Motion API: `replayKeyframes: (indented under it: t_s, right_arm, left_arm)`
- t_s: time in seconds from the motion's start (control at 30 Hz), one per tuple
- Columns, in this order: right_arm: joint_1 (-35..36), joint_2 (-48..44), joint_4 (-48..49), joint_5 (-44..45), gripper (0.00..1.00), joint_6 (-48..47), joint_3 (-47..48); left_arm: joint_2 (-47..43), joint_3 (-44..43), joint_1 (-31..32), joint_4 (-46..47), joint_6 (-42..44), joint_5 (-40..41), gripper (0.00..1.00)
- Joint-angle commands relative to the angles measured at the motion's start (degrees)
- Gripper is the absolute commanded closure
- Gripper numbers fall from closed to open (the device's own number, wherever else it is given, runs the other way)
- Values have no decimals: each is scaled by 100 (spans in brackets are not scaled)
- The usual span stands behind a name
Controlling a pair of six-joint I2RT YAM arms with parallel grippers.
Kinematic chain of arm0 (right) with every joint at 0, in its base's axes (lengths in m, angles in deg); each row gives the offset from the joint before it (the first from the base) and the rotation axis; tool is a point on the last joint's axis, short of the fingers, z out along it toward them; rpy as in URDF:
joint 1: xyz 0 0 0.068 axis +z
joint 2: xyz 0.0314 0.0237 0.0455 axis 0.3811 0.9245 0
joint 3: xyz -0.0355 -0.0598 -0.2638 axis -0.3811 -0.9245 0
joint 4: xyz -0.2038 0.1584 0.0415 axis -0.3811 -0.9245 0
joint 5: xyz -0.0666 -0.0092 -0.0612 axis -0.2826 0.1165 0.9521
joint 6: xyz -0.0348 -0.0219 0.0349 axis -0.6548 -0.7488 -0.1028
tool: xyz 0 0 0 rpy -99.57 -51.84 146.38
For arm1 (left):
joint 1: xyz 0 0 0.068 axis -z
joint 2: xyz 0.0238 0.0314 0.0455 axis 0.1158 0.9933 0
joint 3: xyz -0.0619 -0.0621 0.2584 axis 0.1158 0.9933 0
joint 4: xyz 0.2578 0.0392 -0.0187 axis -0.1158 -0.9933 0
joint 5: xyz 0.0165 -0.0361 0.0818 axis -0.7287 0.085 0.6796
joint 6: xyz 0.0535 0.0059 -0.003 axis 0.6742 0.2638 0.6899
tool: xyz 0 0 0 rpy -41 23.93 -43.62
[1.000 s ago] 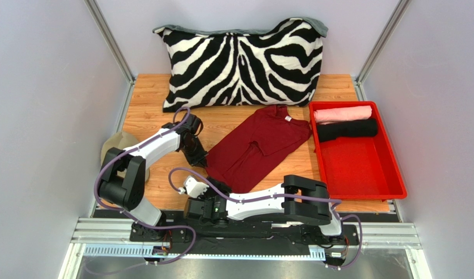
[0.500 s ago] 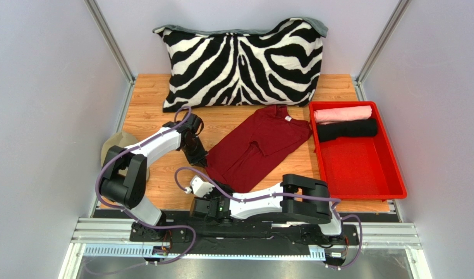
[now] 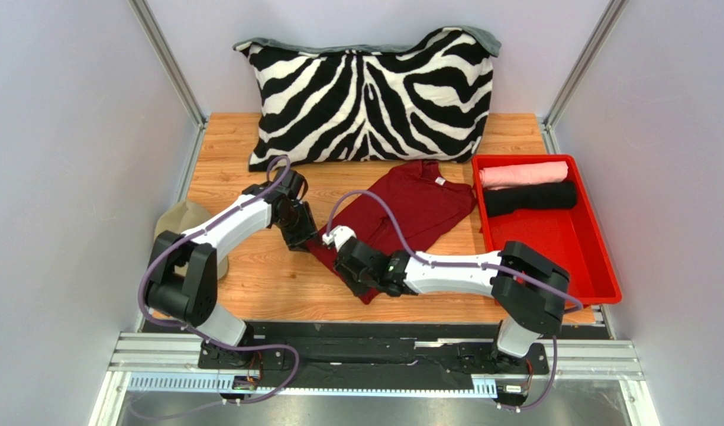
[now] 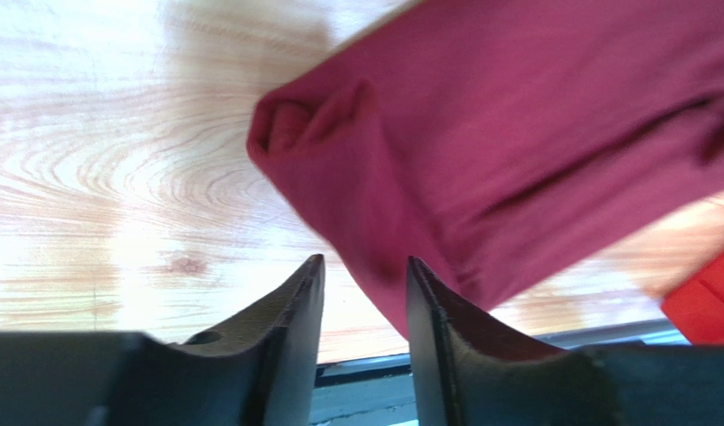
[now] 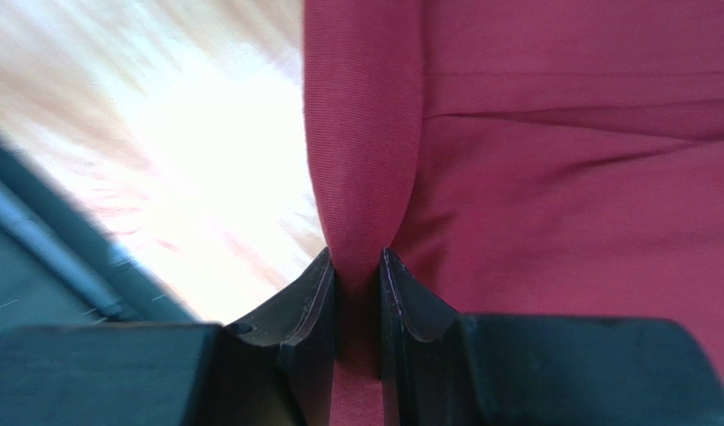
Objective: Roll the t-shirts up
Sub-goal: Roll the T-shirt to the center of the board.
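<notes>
Since a second ago my right pincer has turned and closed almost in place. My right pincer now sits on the near corner of the maroon t-shirt, pinching a raised fold of it between nearly closed jaws. My left pincer, clamped before, now stands spread at the shirt's left edge, a bunched corner just beyond the tips. The shirt lies partly folded on the wooden table, left of the red tray. In the tray, a rolled pale pink t-shirt lies along the far wall, with a rolled black t-shirt just beside it on the near side. A zebra-striped pillow stands at the back. A khaki cap sits at the table's left edge.
</notes>
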Motion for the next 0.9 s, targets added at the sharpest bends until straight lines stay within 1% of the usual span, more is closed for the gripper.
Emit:
replayKeyframes:
  t_s: [0.0,0.07,0.1,0.13,0.17,0.23,0.27,0.3,0.33,0.37,0.47,0.53,0.73,0.77,0.87]
  right_arm:
    - [-537,-115,773,-2455,78,709,-239]
    - [-861,7,1133,-2879,79,1147,-431]
    - [-968,52,1282,-3264,79,1316,-528]
    - [-1082,96,1693,-3442,79,1483,-616]
    - [-1275,139,1888,-3609,79,1841,-817]
    - [-1443,254,2414,-3952,79,2194,-1003]
    - [-1574,298,2591,-4032,79,2344,-1100]
    - [-1628,342,2741,-4128,79,2589,-1248]
    - [-1672,377,2951,-4156,79,2679,-1311]
    - [-1751,403,3049,-4173,79,2767,-1364]
    - [-1856,500,3217,-4200,79,2987,-1461]
    - [-1900,544,3314,-4226,79,3101,-1522]
    - [-2068,527,3402,-4244,78,3242,-1637]
    - [-2076,492,3358,-4226,76,3225,-1628]
    - [-2077,299,3156,-4112,64,3128,-1628]
  left_arm:
    - [-875,-4,-58,413,253,-131,51]
    - [-1235,234,-58,641,175,-210,51]
    - [-1341,347,-67,747,148,-254,52]
    - [-1447,583,-67,844,61,-368,53]
    - [-1613,725,-67,1080,17,-438,55]
    - [-1737,1119,-67,1310,-80,-631,63]
    - [-1799,1252,-67,1598,-107,-702,69]
    - [-1825,1393,-67,1792,-150,-790,72]
    - [-1826,1621,-67,2186,-220,-965,75]
    - [-1765,1701,-67,2329,-265,-1036,80]
    - [-1511,1843,-58,2769,-423,-1177,86]
    - [-1369,1895,-49,3075,-528,-1273,87]
    - [-650,1755,-58,3350,-652,-1239,89]
    - [-570,1737,-58,3376,-669,-1239,90]
    - [-315,1632,-58,3359,-757,-1177,91]
